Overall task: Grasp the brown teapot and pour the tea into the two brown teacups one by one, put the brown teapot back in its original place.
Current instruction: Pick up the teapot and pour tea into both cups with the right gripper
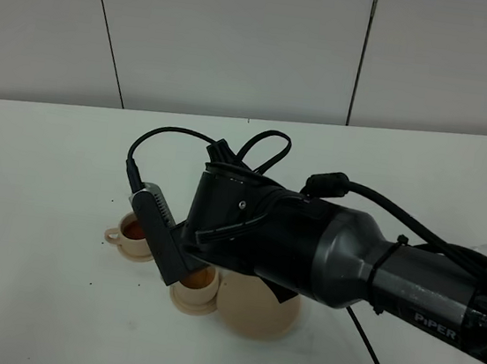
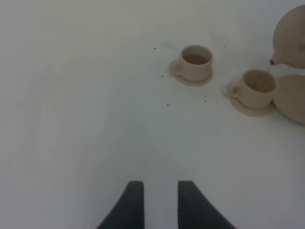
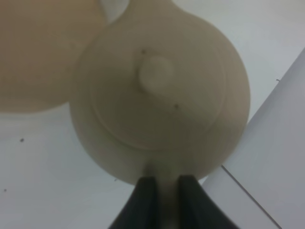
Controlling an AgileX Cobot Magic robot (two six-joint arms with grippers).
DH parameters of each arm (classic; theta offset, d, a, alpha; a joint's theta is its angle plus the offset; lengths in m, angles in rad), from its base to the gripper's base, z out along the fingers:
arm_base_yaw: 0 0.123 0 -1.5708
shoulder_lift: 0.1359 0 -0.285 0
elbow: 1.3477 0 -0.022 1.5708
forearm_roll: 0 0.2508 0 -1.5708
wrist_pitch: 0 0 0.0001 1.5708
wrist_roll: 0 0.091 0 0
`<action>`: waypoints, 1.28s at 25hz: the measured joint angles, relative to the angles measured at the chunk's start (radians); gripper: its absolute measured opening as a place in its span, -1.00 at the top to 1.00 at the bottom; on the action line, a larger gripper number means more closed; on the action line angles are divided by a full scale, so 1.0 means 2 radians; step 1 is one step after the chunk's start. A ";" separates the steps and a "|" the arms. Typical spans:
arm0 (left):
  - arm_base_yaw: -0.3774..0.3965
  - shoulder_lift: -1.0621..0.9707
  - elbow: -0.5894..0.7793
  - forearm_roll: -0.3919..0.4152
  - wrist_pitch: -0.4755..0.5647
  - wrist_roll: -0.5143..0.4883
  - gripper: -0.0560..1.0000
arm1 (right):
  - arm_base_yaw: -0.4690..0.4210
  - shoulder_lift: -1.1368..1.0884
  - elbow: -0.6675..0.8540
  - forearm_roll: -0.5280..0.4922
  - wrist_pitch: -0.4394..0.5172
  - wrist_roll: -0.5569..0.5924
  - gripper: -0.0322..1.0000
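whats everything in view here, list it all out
brown teapot: one, beige-tan, held off the table, spout over the teacup beside the large saucer
teacups: two, beige-tan, side by side on the table, reddish-brown tea in both
small saucers: two, beige-tan, one under each teacup
large saucer: one, beige-tan, bare, next to the teacup under the spout
table: one, white, under everything
wall panels: grey, behind the table
cable: one, black, looped above the right wrist
right arm: one, black and grey, reaching across the table
right claw: one, black, shut on the teapot's handle
left claw: one, black, fingers apart, empty, above bare table
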 joint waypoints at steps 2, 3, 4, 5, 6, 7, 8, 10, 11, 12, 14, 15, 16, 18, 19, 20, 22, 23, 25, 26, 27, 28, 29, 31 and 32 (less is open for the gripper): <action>0.000 0.000 0.000 0.000 0.000 0.000 0.43 | 0.002 0.001 0.000 -0.004 0.000 0.002 0.75; 0.000 0.000 0.000 0.000 0.000 0.000 0.43 | 0.002 0.001 0.000 -0.005 0.001 0.002 0.75; 0.000 0.000 0.000 0.000 0.000 0.000 0.43 | 0.002 0.001 0.000 -0.007 0.001 0.002 0.75; 0.000 0.000 0.000 0.000 0.000 0.000 0.43 | 0.002 0.001 0.000 -0.008 0.002 0.004 0.75; 0.000 0.000 0.000 0.000 0.000 0.000 0.43 | 0.003 0.001 0.000 -0.008 0.004 0.005 0.75; 0.000 0.000 0.000 0.000 0.000 0.000 0.43 | 0.003 0.001 0.000 -0.008 0.004 0.006 0.75; 0.000 0.000 0.000 0.000 0.000 0.000 0.43 | 0.004 0.001 0.000 -0.008 0.004 0.006 0.75; 0.000 0.000 0.000 0.000 0.000 0.000 0.43 | 0.004 0.001 0.000 -0.008 0.004 0.006 0.75; 0.000 0.000 0.000 0.000 0.000 0.000 0.43 | 0.004 0.001 0.000 -0.008 0.004 0.006 0.75; 0.000 0.000 0.000 0.000 0.000 0.000 0.43 | 0.004 0.001 0.000 -0.008 0.004 0.006 0.75; 0.000 0.000 0.000 0.000 0.000 0.000 0.43 | 0.005 0.001 0.000 -0.009 0.004 0.006 0.75; 0.000 0.000 0.000 0.000 0.000 0.000 0.43 | 0.005 0.001 0.000 -0.009 0.004 0.006 0.75; 0.000 0.000 0.000 0.000 0.000 0.000 0.43 | 0.006 0.001 0.000 -0.009 0.004 0.006 0.75; 0.000 0.000 0.000 0.000 0.000 0.000 0.43 | 0.006 0.001 0.000 -0.008 0.004 0.006 0.75; 0.000 0.000 0.000 0.000 0.000 0.000 0.43 | 0.006 0.001 0.000 -0.008 0.004 0.006 0.75; 0.000 0.000 0.000 0.000 0.000 0.000 0.43 | 0.006 0.001 0.000 -0.008 0.004 0.006 0.75; 0.000 0.000 0.000 0.000 0.000 0.000 0.43 | 0.006 0.001 0.000 -0.008 0.004 0.006 0.75; 0.000 0.000 0.000 0.000 0.000 0.000 0.43 | 0.006 0.001 0.000 -0.008 0.004 0.006 0.75; 0.000 0.000 0.000 0.000 0.000 0.000 0.43 | 0.006 0.001 0.000 -0.008 0.004 0.007 0.75; 0.000 0.000 0.000 0.000 0.000 0.000 0.43 | 0.006 0.001 0.000 -0.008 0.004 0.007 0.75; 0.000 0.000 0.000 0.000 0.000 0.000 0.43 | 0.006 0.001 0.000 -0.008 0.004 0.007 0.75; 0.000 0.000 0.000 0.000 0.000 0.000 0.43 | 0.006 0.001 0.000 -0.008 0.004 0.007 0.75; 0.000 0.000 0.000 0.000 0.000 0.000 0.43 | 0.006 0.001 0.000 -0.008 0.004 0.007 0.75; 0.000 0.000 0.000 0.000 0.000 0.000 0.43 | 0.006 0.001 0.000 -0.008 0.004 0.007 0.75; 0.000 0.000 0.000 0.000 0.000 0.000 0.43 | 0.006 0.001 0.000 -0.008 0.004 0.007 0.75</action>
